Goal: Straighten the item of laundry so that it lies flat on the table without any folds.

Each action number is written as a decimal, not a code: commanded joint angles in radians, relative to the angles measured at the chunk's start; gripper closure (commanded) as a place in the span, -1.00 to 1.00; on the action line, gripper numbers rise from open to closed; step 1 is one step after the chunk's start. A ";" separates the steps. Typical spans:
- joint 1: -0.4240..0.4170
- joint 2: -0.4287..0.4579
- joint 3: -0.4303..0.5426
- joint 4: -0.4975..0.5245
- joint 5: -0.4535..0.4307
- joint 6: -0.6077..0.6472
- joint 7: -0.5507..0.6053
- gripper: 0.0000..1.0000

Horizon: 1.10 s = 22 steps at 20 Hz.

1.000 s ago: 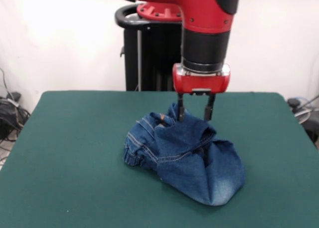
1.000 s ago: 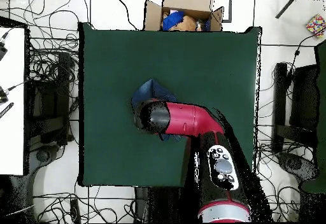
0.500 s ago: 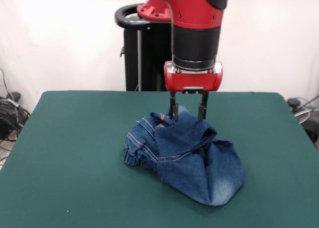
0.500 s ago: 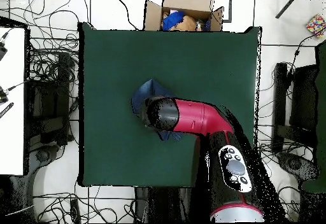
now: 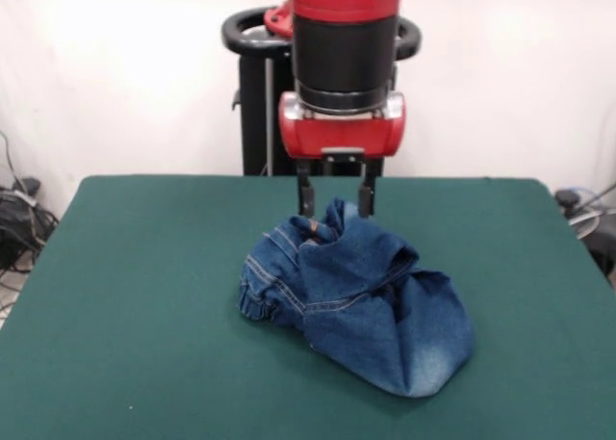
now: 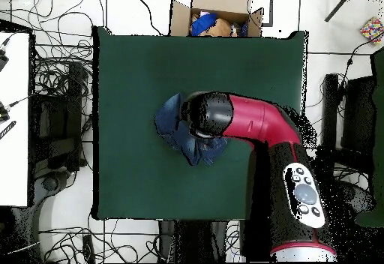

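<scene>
The jeans (image 5: 361,305) lie in a crumpled heap near the centre of the tabletop (image 5: 135,296), well clear of every edge. The fabric is medium-blue denim with tan seam stitching. In the front view the heap is widest at its lower right, where a rounded lobe shows a faded, whitish patch. At the left side a gathered, hemmed edge is bunched against the green cloth. A stitched seam runs diagonally across the middle of the heap, and a raised fold stands up at the top. Several layers overlap; the garment is not flat. Individual legs cannot be told apart.

The gripper (image 5: 335,199) hangs vertically from the red and black arm (image 5: 344,36), directly above the raised fold at the top of the heap. The jaws stand apart, with a clear gap between the two dark fingers (image 5: 306,194), and grip nothing. The fingertips are in the air, higher than the peak of the fold. They do not touch the denim.

In the overhead view the arm (image 6: 255,118) covers the right part of the jeans (image 6: 176,126), and the gripper itself is hidden beneath it. The exposed denim shows to the left of and below the arm's end. A cardboard box (image 6: 217,15) sits beyond the far edge of the tabletop (image 6: 135,66).
</scene>
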 commanded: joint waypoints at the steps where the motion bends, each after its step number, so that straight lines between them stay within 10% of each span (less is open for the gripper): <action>1: -0.050 0.028 0.130 -0.153 -0.091 0.148 -0.237 -1.00; 22: -0.059 0.072 0.187 -0.059 -0.201 -0.029 -0.091 -1.00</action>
